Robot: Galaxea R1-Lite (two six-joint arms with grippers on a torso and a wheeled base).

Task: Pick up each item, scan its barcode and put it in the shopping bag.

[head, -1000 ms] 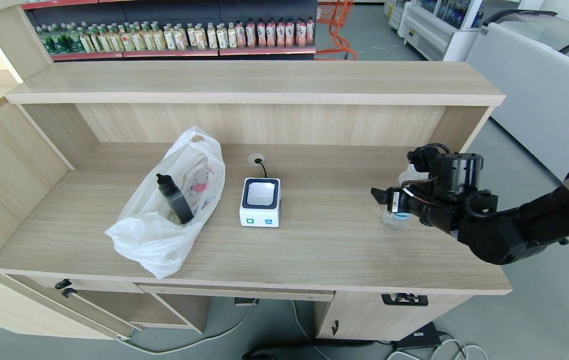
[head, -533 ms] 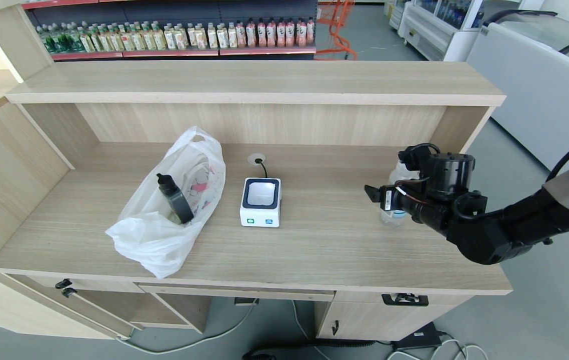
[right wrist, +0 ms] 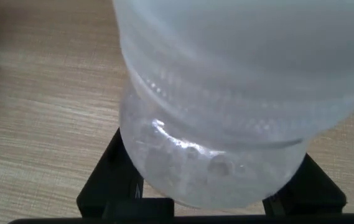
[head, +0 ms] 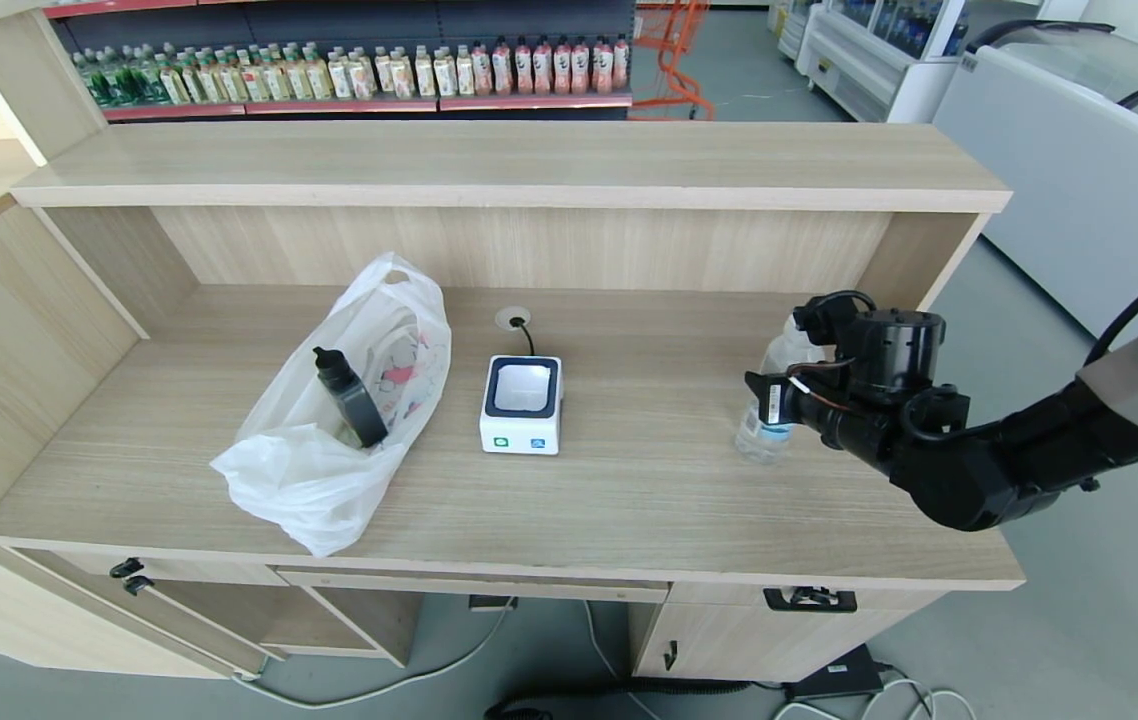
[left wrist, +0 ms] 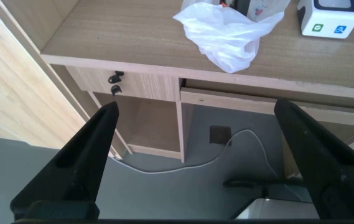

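Left gripper [left wrist: 192,162] spread wide, empty, off the counter's [left wrist: 127,43] near-left edge. Shopping bag [head: 329,470] open at left; scanner [head: 521,403] mid-counter; water bottle [head: 757,435] at right, tilted, clamped in right gripper [head: 781,396]. Likely best: carry it left, low, label turned to scanner window, grip firm. Right arm enters from right, forearm low over counter.

A clear plastic bottle [right wrist: 220,124] sits between two black fingers [right wrist: 111,180], one against each side of its ribbed body. Droplets cling inside its wall. Beyond the fingers lies a pale wooden counter [right wrist: 40,106].
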